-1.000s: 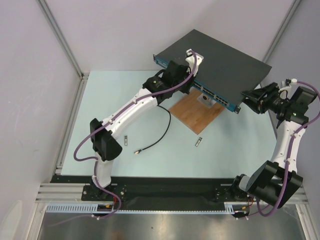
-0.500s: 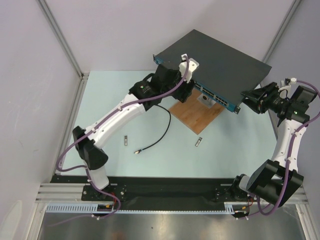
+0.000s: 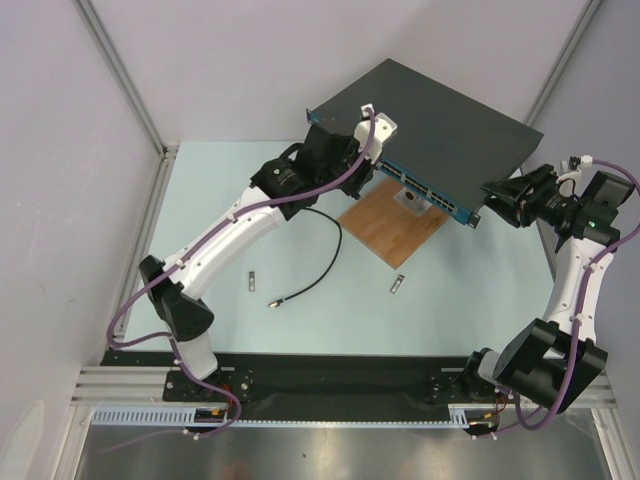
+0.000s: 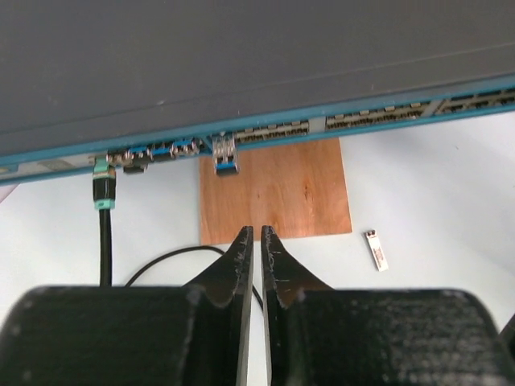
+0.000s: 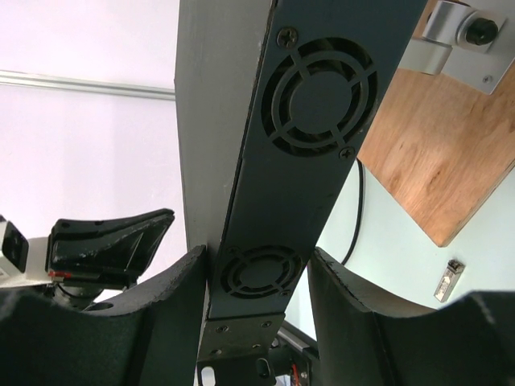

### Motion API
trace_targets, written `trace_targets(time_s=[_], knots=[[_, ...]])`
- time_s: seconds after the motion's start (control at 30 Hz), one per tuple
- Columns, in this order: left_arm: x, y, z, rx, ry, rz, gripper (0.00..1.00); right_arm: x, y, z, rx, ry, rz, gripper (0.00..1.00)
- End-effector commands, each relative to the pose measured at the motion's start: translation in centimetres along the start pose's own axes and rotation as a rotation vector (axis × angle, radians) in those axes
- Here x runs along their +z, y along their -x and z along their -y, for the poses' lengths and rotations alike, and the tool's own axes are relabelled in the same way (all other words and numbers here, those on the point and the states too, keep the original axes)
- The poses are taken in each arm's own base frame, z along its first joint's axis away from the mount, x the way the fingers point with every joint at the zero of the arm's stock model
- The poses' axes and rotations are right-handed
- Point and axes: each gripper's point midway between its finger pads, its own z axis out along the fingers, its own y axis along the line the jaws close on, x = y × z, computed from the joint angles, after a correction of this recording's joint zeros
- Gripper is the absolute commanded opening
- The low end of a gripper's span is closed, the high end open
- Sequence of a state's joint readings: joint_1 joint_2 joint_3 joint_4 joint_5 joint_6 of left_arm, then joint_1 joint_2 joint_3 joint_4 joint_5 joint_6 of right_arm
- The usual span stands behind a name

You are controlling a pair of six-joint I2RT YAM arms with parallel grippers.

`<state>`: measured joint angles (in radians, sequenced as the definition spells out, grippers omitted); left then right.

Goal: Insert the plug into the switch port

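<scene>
While the left claw (image 4: 257,233), closed on nothing, sits near the plug (image 4: 225,157) that juts from the blue front of the switch (image 4: 241,64), an off-centre push could tilt and jam it or skid the switch out of the right claw (image 5: 257,257) clamping its end.

Left arm (image 3: 240,225) stretched far forward, elbow bent, left gripper (image 4: 257,233) with fingers pressed almost together and nothing between them, right arm (image 3: 573,290) reared upright, wrist turned inward, right gripper (image 5: 257,253) clamped with one finger either side of the switch (image 5: 314,88).
</scene>
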<state>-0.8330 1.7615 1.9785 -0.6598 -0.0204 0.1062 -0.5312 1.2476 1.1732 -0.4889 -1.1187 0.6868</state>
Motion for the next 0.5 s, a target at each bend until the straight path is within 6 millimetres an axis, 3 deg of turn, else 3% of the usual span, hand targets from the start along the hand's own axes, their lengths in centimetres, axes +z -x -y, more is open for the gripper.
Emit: trace_targets(time_s=[0.0, 0.47], knots=[[0.6, 1.7, 0.2, 0.007, -0.012, 0.035, 0.09, 0.5, -0.6, -2.3, -0.123, 0.065, -0.047, 0.00], [3.7, 2.0, -1.2, 0.013, 0.042, 0.044, 0.04, 0.6, -0.6, -1.8, -0.116, 0.062, -0.051, 0.00]])
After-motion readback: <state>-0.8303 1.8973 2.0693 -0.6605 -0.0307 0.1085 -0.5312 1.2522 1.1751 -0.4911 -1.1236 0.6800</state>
